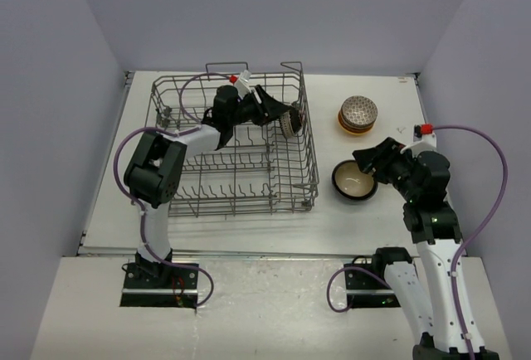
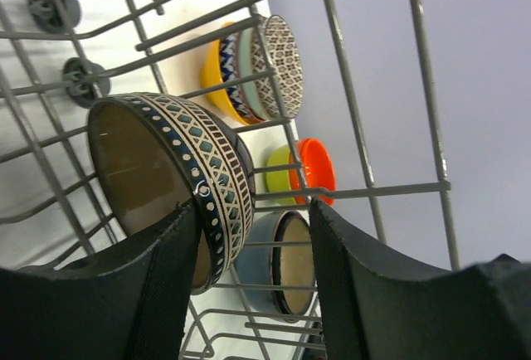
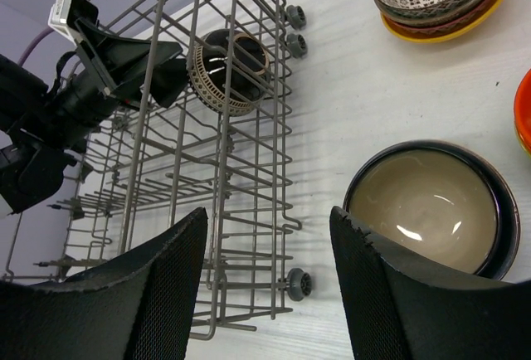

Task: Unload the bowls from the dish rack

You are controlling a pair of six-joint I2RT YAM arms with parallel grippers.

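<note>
The left gripper point(image 2: 253, 235) stands open astride the rim of the patterned bowl point(image 2: 191, 161), on edge at two o'clock in the dish rack point(image 1: 249, 209), to pinch it; the right gripper point(image 3: 267, 219) hangs open, empty, above the table point(image 1: 249, 235).

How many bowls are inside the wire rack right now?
1. A patterned bowl stands on edge near the dish rack's far right side, with the left gripper straddling its rim. The left arm could hide another.

Patterned bowl point(image 3: 228, 61) in dish rack point(image 3: 222, 204) (on edge), cream bowl point(image 3: 427, 206) outside
</note>
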